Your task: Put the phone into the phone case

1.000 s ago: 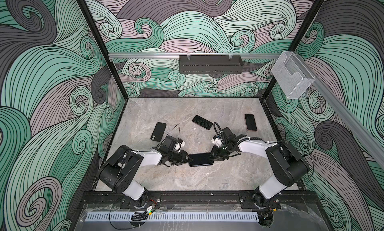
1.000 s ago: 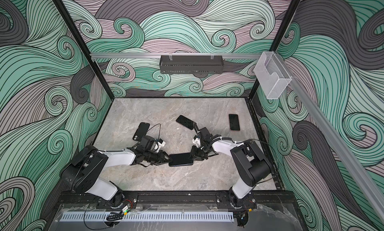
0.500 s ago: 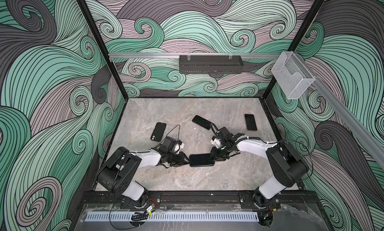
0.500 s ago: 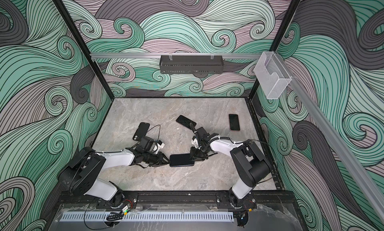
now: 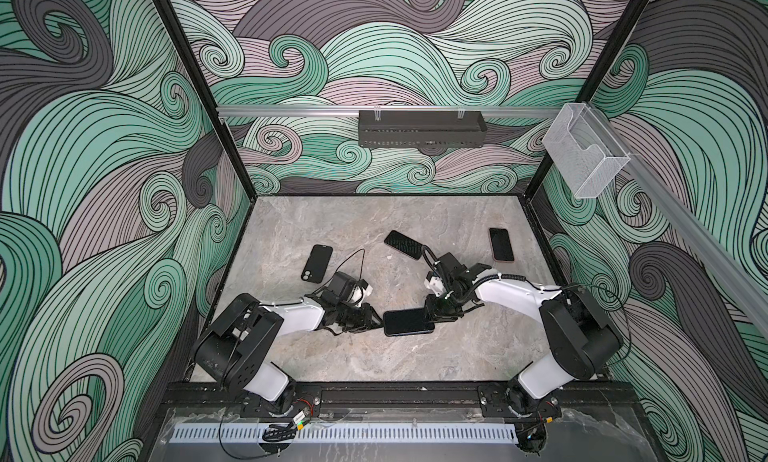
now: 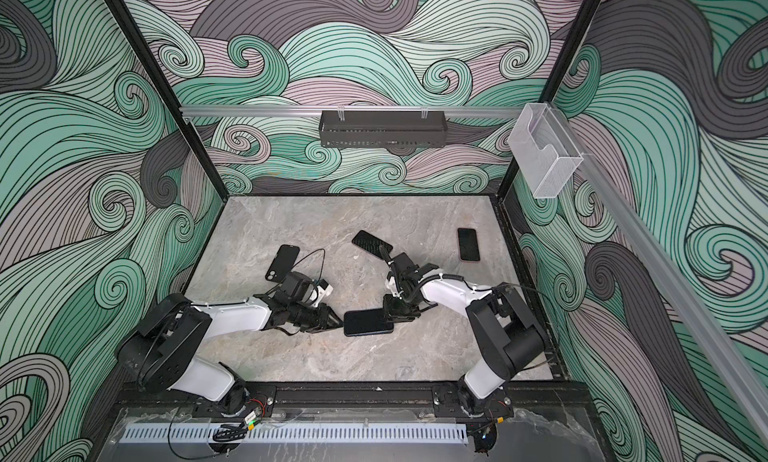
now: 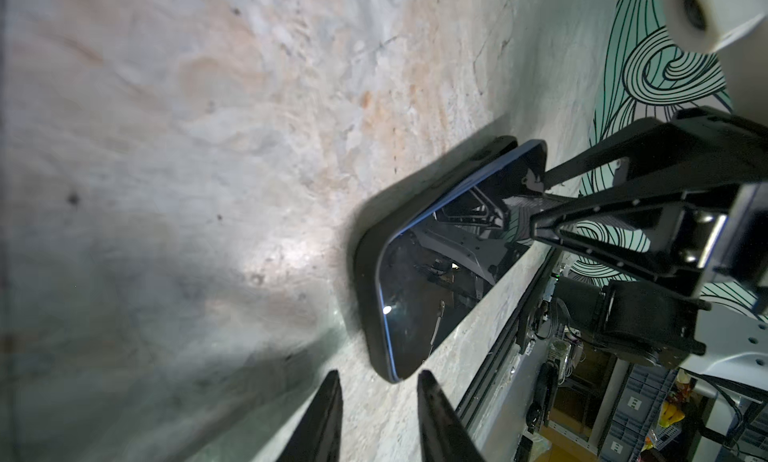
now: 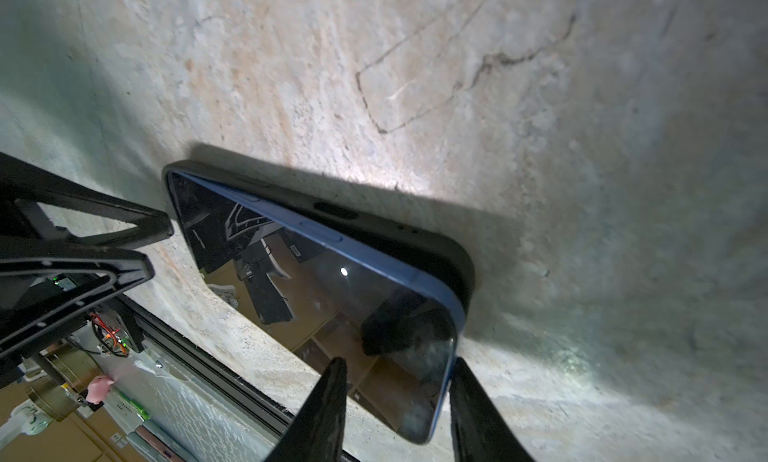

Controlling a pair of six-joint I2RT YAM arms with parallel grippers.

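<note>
Phone (image 5: 409,322) lies screen-up on the surface (image 5: 457,356) near the front, sitting in black case (image 8: 415,240), one long edge raised out of it. Left gripper (image 5: 379,321) just off its left end, fingers narrow, empty. Right gripper (image 5: 430,314) at the right end, fingers parted partway, one tip over the screen, other against the end edge. Both arms low, forearms reaching inward. Three handsets or cases (image 5: 501,245) farther back.

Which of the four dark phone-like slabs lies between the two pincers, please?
The blue-edged phone tilted in a black case near the front edge; the other three lie farther back.
</note>
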